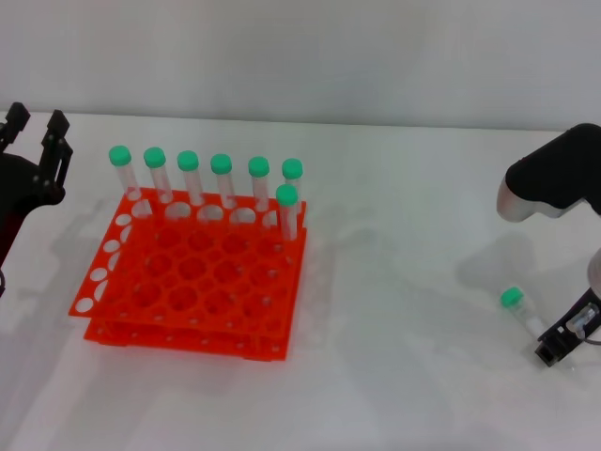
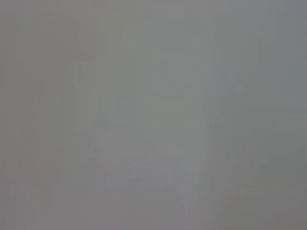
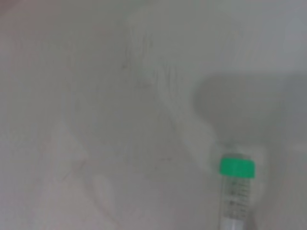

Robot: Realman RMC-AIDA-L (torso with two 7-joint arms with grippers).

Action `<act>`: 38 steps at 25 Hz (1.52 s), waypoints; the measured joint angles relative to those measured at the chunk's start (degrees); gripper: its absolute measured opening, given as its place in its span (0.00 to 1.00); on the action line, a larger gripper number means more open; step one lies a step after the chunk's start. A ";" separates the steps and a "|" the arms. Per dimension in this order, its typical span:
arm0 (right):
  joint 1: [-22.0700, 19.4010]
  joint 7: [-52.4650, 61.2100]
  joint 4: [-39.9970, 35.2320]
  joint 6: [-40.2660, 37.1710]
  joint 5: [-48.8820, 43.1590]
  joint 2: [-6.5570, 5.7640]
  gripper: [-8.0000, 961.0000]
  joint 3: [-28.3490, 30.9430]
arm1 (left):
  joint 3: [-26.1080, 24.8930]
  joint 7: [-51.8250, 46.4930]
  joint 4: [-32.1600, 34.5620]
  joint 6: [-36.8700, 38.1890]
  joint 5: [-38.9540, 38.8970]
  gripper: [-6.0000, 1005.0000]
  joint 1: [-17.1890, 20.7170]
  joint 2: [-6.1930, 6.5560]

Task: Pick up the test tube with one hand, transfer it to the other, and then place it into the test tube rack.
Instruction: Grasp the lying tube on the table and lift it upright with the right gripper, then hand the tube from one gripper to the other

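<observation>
The test tube [image 1: 519,308], clear with a green cap, lies low at the right of the table, its tapered end at my right gripper [image 1: 556,348]. The right wrist view shows the tube [image 3: 236,187] close up, cap pointing away over the white table. The orange-red test tube rack [image 1: 192,277] stands left of the middle, far from the tube. My left gripper [image 1: 36,129] is open and empty, raised at the far left beside the rack. The left wrist view shows only plain grey.
Several identical green-capped tubes [image 1: 222,183] stand upright along the rack's far row, and one more [image 1: 287,211] in the row in front at its right end. The white table [image 1: 404,376] lies between the rack and the right gripper.
</observation>
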 joint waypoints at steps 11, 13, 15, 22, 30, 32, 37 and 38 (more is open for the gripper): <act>0.36 -0.40 1.54 -0.32 0.99 0.15 0.38 -0.07 | 0.17 0.00 0.19 -0.12 0.00 0.43 -0.02 -0.03; 0.34 -0.46 1.54 -0.39 1.49 0.13 0.38 0.02 | 0.20 0.00 0.19 -0.12 0.02 0.43 0.03 -0.02; 0.27 -0.47 1.54 -0.40 1.64 0.07 0.36 0.11 | 0.22 0.00 0.19 -0.10 0.05 0.43 0.10 -0.01; 0.07 -0.51 0.30 -1.43 1.68 0.03 0.23 0.39 | 0.44 -0.18 0.26 0.20 0.35 0.43 0.45 -0.01; -7.19 -5.60 -15.70 -9.60 2.92 -0.14 0.20 3.81 | 0.86 -9.55 -0.62 1.73 9.09 0.43 -1.74 1.07; -9.66 -8.28 -18.24 -13.87 5.12 -0.21 0.20 4.32 | 0.88 -14.60 -0.88 3.14 14.50 0.43 -3.54 2.27; -15.25 -19.67 -18.35 -27.55 16.25 -0.36 0.20 6.49 | 0.93 -27.26 -1.05 7.21 23.27 0.44 -7.77 4.53; -15.99 -22.11 -18.09 -29.35 18.48 -0.38 0.21 6.84 | 0.95 -28.93 -1.08 7.69 24.26 0.44 -8.48 4.69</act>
